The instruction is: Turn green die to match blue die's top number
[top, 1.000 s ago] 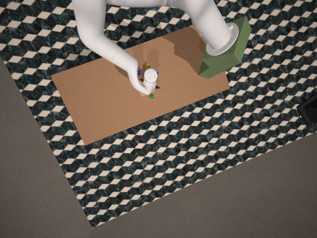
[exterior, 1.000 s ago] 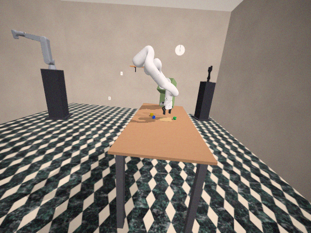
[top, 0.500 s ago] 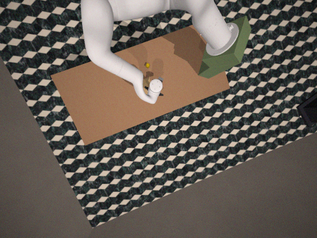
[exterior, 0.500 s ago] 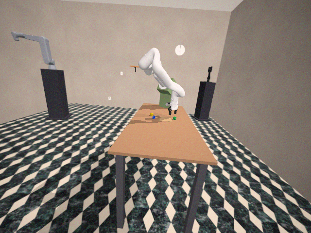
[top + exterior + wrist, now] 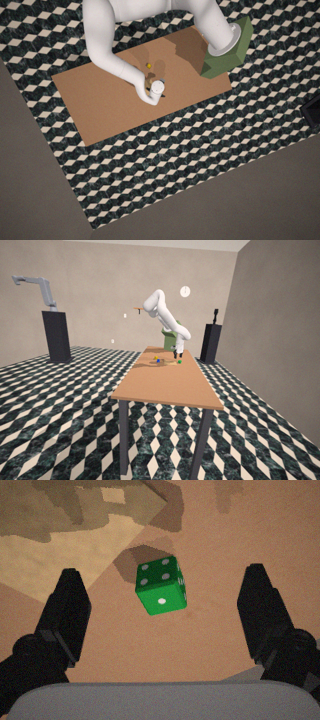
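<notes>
The green die [image 5: 160,586] [image 5: 179,361] lies flat on the bare table, just off the corner of the tan mat [image 5: 74,554] [image 5: 171,363]. Its top face shows one white pip and the side facing me shows four. My gripper [image 5: 162,585] [image 5: 178,356] is open and empty. It hangs above the green die with one finger on each side, not touching it. In the overhead view my wrist [image 5: 157,87] hides the green die. The blue die [image 5: 158,360] and the yellow die [image 5: 156,357] [image 5: 149,65] sit on the table beyond the mat.
The brown table [image 5: 103,108] [image 5: 165,384] is long and narrow. My arm's green base block [image 5: 227,59] [image 5: 169,340] stands at its far end. Two black pedestals [image 5: 55,335] [image 5: 210,343] stand on the floor away from the table.
</notes>
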